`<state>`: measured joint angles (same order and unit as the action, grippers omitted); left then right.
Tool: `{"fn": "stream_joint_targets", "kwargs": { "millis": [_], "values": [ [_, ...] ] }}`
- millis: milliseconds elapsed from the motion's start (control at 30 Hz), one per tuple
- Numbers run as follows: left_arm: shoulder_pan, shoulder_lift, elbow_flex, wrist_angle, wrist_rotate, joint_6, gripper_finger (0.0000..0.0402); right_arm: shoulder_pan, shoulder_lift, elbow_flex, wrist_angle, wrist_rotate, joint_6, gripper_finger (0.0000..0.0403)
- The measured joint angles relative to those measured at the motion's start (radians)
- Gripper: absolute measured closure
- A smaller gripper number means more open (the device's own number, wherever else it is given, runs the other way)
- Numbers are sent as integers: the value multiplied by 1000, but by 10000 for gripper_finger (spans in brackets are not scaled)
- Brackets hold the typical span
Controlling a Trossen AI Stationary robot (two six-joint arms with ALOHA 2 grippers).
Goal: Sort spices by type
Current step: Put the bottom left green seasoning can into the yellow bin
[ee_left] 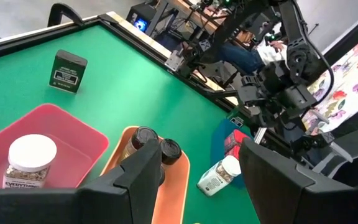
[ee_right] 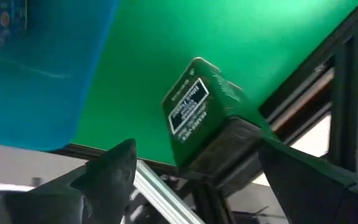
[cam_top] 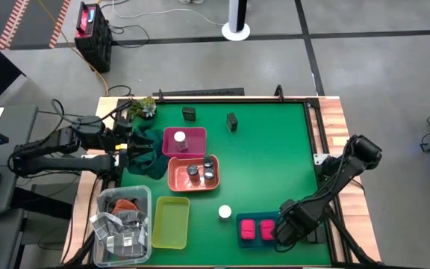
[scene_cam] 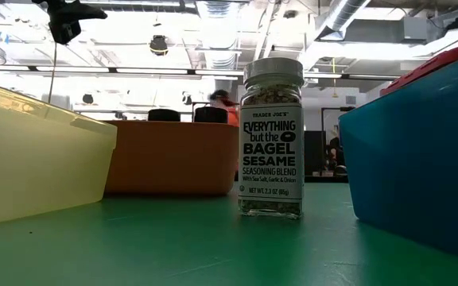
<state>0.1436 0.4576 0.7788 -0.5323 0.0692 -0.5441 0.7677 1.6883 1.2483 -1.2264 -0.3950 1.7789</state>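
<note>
- My right gripper (cam_top: 281, 228) sits low at the near right corner of the worktop (cam_top: 275, 157), just beside the blue tray (ee_right: 42, 93) that holds the two pink boxes (cam_top: 248, 229).
- Its jaws stand wide apart. The right wrist view shows a dark box with a white label (ee_right: 194, 102) in the gap between them, with daylight on at least one side, so I judge it is not yet gripped. I cannot tell whether the other finger touches it.
- To do this pick well, I would centre the box between the fingers, square them to its flat faces and close gently. A corner grip would let it twist out.
- It lies close to the worktop's edge rail, so I would lift straight up before carrying it anywhere.
- The empty yellow tray (cam_top: 172, 235) looks the likely home for the dark kind. Two more dark boxes (cam_top: 189, 113) stand at the far side.
- One white-capped jar (cam_top: 225, 213) stands loose between the yellow and blue trays, so I would carry high over it.
- The left gripper (cam_top: 128, 155) waits at the left edge with its jaws open and empty.
</note>
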Motion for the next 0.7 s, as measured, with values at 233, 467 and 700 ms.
{"fn": "stream_joint_targets", "kwargs": {
  "millis": [233, 467, 700],
  "values": [
    [0, 0, 0, 0, 0, -1, 196, 17, -40, -50, 9, 0, 49, 48],
    [0, 0, 0, 0, -6, 1, 196, 18, -42, -100, 127, -6, 92, 49],
    [0, 0, 0, 0, -6, 2, 196, 18, -43, -105, 148, 16, 101, 49]
  ]
}}
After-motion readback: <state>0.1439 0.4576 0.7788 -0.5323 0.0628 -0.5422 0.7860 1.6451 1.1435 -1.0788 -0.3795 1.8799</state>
